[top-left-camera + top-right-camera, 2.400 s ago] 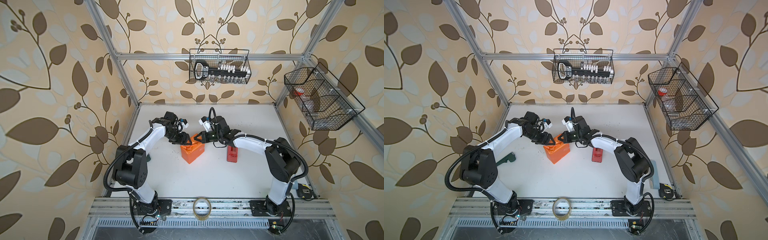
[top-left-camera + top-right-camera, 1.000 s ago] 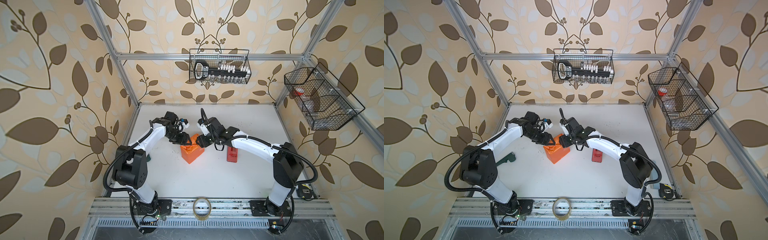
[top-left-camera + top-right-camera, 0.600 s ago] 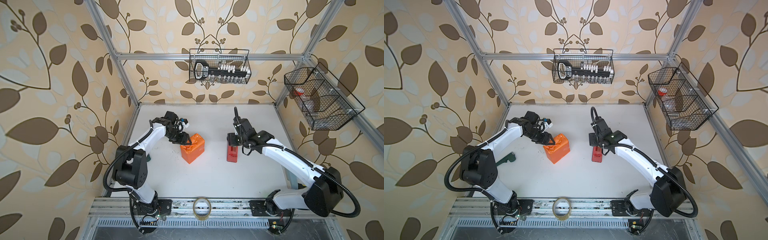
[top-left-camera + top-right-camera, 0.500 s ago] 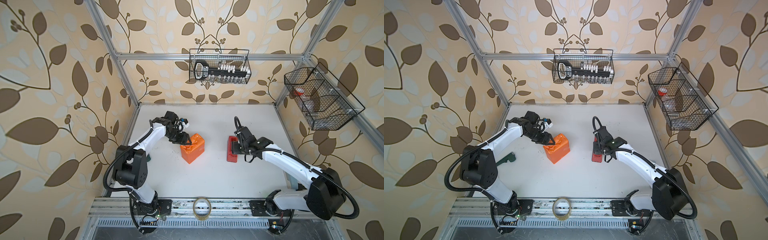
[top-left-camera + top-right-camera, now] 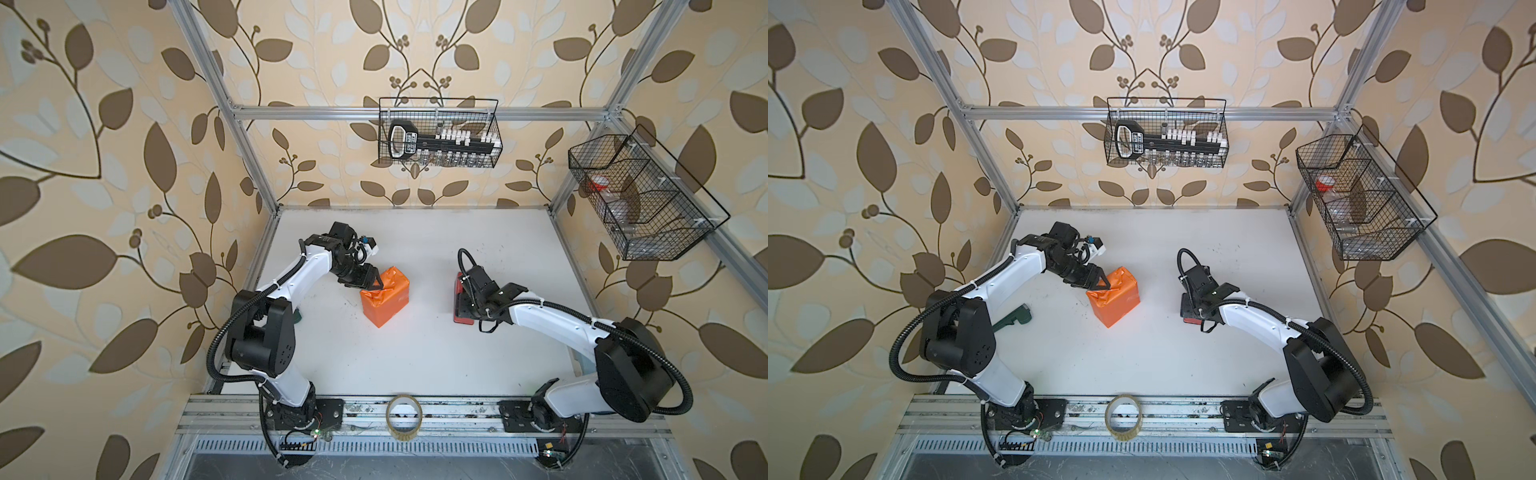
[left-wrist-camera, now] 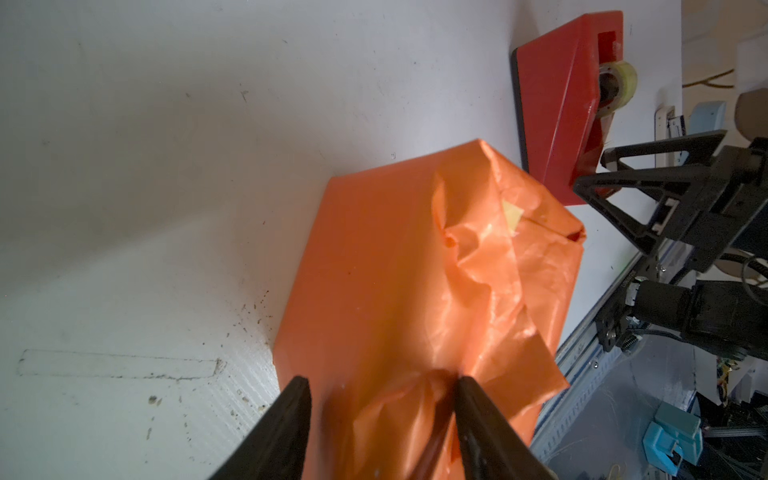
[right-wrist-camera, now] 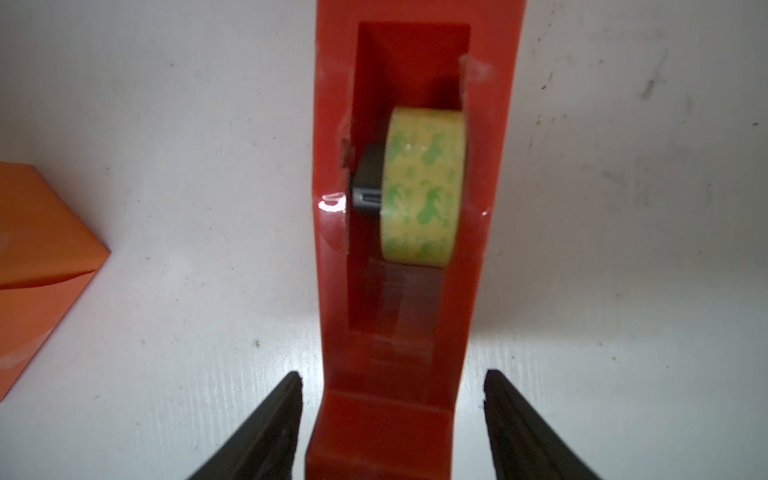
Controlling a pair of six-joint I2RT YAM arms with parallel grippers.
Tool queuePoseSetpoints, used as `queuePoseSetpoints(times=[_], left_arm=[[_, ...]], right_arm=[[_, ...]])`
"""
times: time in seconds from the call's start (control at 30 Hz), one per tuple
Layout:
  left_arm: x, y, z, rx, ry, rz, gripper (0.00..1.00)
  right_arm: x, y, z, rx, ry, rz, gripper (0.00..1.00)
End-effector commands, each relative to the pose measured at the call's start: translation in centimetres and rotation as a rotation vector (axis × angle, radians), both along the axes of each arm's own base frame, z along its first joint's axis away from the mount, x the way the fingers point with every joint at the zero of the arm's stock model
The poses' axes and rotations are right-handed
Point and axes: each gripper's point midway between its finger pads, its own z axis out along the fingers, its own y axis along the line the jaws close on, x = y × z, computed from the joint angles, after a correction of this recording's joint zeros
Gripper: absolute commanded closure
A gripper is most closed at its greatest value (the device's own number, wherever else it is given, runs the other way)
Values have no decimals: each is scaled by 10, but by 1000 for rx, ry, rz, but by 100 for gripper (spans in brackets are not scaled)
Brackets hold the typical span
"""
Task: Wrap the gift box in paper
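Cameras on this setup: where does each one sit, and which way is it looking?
Both top views: high over the front rail, looking down on the table; both whole arms show.
Left wrist: on the left arm, looking along the left end effector at the orange paper.
Right wrist: on the right arm, looking past the right end effector at the tape dispenser.
Shared: both wrist views catch paper and tape dispenser.

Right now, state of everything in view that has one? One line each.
paper, wrapped round the box, end fold crumpled and loose
gift box, hidden under the paper
left gripper, jaws apart, tips on the crumpled fold
tape dispenser, upright, tape loaded
right gripper, open, astride the dispenser's end, not touching
spare tape roll, lying flat on the front rail
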Motion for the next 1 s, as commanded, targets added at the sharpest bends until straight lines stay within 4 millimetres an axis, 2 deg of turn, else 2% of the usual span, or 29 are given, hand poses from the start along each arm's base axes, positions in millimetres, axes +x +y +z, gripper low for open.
queuePoseSetpoints(times=[0.0,0.07,0.13,0.23,0.3,0.47,0.57,0.67,0.73,0.83,0.87,0.9,0.97], left_arm=[[-9,19,-24,126,67,4,43],[-10,19,-28,129,73,4,43],[-10,19,-26,130,70,4,43],[-10,20,-24,132,63,3,43],[-11,20,-26,134,64,3,43],[-11,20,-23,130,53,2,43],[-10,20,-22,130,46,2,43],[-11,20,-19,127,40,1,43],[-12,20,-21,126,38,1,43],[-12,20,-19,123,31,1,43],[-11,19,-18,122,29,1,43],[-11,20,-19,123,31,1,43],[-11,19,-19,122,32,1,44]], right_arm=[[-2,1,-11,6,8,-42,33],[-3,3,-21,2,25,-47,39],[0,3,-27,-8,37,-60,49],[11,1,-24,-6,16,-94,65],[23,-2,-21,-2,-7,-122,69],[68,-5,-18,-19,-33,-155,67],[99,-3,-23,-20,-39,-173,64],[116,4,-27,7,-13,-173,51],[123,11,-15,54,-27,-164,43],[128,17,11,141,-58,-139,41],[127,15,19,159,-61,-124,41],[134,14,37,179,-89,-116,41],[135,2,57,212,-113,-102,41]])
